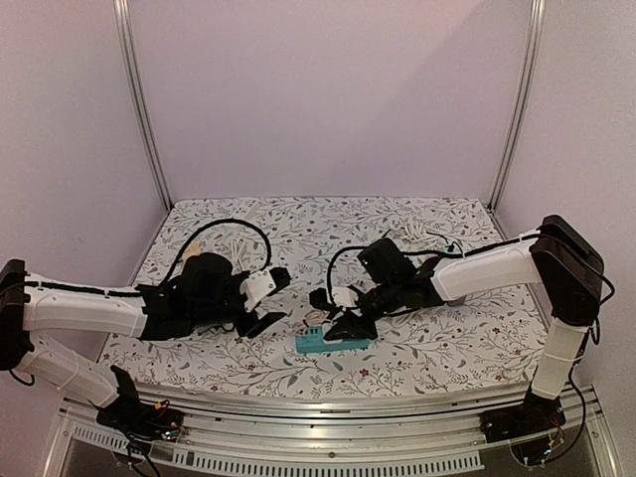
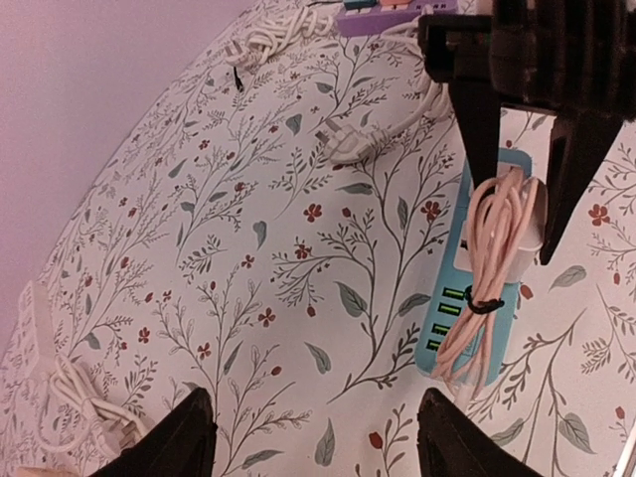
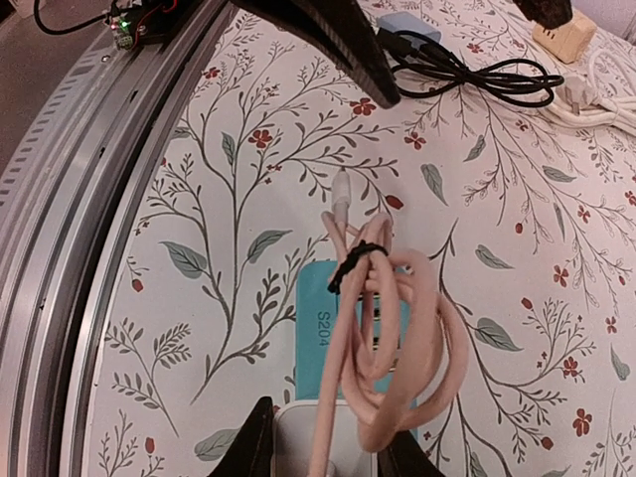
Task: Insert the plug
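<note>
Right gripper (image 3: pixel 323 455) pinches the small white plastic plug (image 2: pixel 532 211) just above the teal power strip (image 1: pixel 333 345). We judge the plug light and rigid and its coiled pink cable (image 3: pixel 397 338) floppy (hold the body only). Left gripper (image 2: pixel 313 442), to the left, stands spread and empty.

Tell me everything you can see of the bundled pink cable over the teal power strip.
The pink cable is a smooth, rubbery-looking cord wound into long loops, cinched by a black tie. A free end with a pale connector pokes past the tie. It hangs from the white plug pinched in the right gripper, above the teal power strip.
</note>
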Motion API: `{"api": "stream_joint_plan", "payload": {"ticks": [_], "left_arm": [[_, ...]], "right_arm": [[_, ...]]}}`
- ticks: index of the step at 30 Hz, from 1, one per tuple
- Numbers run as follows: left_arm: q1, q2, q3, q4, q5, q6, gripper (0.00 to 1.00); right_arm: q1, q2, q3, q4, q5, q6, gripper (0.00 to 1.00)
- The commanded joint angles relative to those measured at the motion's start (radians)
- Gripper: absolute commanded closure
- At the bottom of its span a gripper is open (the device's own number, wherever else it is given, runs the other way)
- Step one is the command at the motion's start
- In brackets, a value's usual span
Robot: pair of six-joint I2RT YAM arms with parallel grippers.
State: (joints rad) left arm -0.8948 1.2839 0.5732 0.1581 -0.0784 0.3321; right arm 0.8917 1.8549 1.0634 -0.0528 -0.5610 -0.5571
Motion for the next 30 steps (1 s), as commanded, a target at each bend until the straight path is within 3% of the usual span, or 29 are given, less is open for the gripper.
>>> {"api": "stream_joint_plan", "payload": {"ticks": [1, 18, 24, 30], "left_arm": [[0.013, -0.031, 0.004, -0.017, -0.047, 0.001, 0.3], [0.023, -0.013, 0.035, -0.043, -0.12, -0.007, 0.29], [0.026, -0.016, 0.046, -0.055, -0.144, -0.022, 0.17], [0.046, -0.003, 0.085, -0.101, -0.169, -0.073, 0.08]], "right_arm": [[0.025, 0.072, -0.008, -0.099, 0.122, -0.046, 1.0], [0.01, 0.168, -0.068, -0.109, 0.177, 0.013, 0.99], [0.01, 0.109, -0.025, -0.125, 0.176, 0.038, 0.49], [0.012, 0.032, 0.022, -0.127, 0.155, 0.057, 0.24]]}}
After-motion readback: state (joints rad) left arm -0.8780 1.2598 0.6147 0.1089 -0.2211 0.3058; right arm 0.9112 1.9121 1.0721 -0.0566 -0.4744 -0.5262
